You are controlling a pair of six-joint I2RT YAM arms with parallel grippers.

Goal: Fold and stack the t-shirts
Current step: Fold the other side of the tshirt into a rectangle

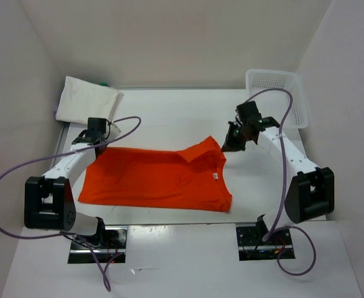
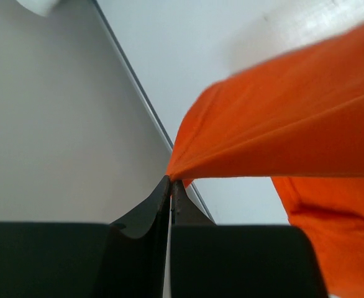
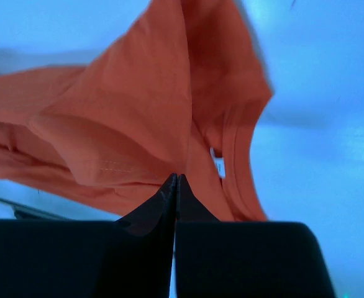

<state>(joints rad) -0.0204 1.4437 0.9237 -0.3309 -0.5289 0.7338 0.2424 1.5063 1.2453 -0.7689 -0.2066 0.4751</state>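
- The orange-red t-shirt [image 1: 160, 180] lies spread across the middle of the table [image 1: 169, 118], its long side running from 9 to 3 o'clock in the overhead view, with the collar end toward 3 o'clock.
- The left claw [image 1: 98, 144] sits at the shirt's 10 o'clock corner. In its wrist view the black fingers [image 2: 148, 214] are clenched together on a pinch of orange cloth, which fans out from the tips toward 2 o'clock.
- The right claw [image 1: 230, 141] sits at the shirt's 2 o'clock corner, by the shoulder. It is likewise clamped tight on the fabric, and a raised fold rises from its tips toward 12 o'clock.
- A folded white t-shirt [image 1: 89, 100] rests at the table's 10 o'clock corner, just behind the left claw.
- The white mesh basket [image 1: 281, 93] stands at the 2 o'clock corner, beyond the right claw.
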